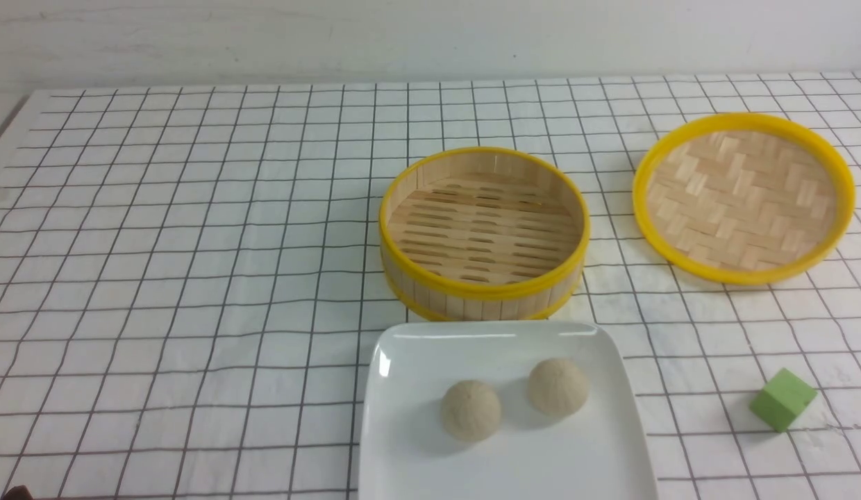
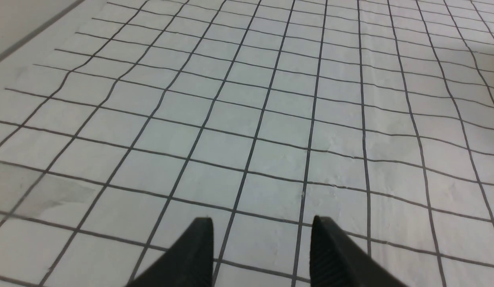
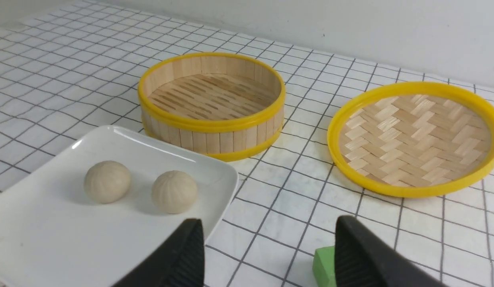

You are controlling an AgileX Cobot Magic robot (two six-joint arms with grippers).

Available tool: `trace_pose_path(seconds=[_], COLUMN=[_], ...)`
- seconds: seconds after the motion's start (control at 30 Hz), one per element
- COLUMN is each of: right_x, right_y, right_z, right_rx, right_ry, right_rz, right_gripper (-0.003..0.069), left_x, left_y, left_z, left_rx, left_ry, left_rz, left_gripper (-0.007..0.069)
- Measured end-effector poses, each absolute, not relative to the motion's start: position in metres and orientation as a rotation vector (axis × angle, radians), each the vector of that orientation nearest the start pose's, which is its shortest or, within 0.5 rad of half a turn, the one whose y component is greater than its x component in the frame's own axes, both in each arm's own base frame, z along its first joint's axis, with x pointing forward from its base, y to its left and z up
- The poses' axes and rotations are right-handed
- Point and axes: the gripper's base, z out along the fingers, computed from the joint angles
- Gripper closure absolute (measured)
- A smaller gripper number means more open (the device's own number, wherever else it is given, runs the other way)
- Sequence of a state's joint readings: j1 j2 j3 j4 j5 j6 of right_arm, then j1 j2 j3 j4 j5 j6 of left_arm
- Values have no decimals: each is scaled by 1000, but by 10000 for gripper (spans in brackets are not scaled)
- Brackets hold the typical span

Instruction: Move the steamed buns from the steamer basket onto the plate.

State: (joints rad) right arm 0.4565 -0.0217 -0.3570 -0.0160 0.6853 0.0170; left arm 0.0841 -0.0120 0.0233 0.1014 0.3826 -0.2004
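Note:
Two pale beige steamed buns lie side by side on the white plate at the table's front middle: one bun to the left, the other bun to the right. In the right wrist view the same buns rest on the plate. Just behind the plate stands the steamer basket, its slatted floor bare; its wall also shows in the right wrist view. My right gripper is open and holds nothing, back from the plate's right edge. My left gripper is open over bare cloth. Neither gripper shows in the front view.
The woven bamboo lid with a yellow rim lies upturned at the right rear, also the lid in the right wrist view. A small green block sits at the front right, partly behind my right finger. A white grid-lined cloth covers the table.

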Motion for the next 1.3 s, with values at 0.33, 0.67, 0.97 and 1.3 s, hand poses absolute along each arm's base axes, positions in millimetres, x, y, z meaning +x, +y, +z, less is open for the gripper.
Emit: trace_pose_path(seconds=[0.33, 0.67, 0.97, 1.3], right_x=[47, 48, 50, 50], right_y=[16, 2, -5, -5], right_z=[183, 172, 172, 172], right_rx=[-347, -105, 22, 26], right_ry=[1847, 1940, 1902, 1900], right_rz=[228, 16, -83, -87], right_gripper=[218, 218, 218, 218], left_x=[52, 52, 52, 52], left_y=[8, 8, 8, 8], left_z=[172, 172, 172, 172], left_rx=[-204, -204, -204, -204], left_ry=[1864, 1864, 1866, 1866], left_rz=[20, 20, 20, 20], left_gripper=[270, 270, 270, 270])
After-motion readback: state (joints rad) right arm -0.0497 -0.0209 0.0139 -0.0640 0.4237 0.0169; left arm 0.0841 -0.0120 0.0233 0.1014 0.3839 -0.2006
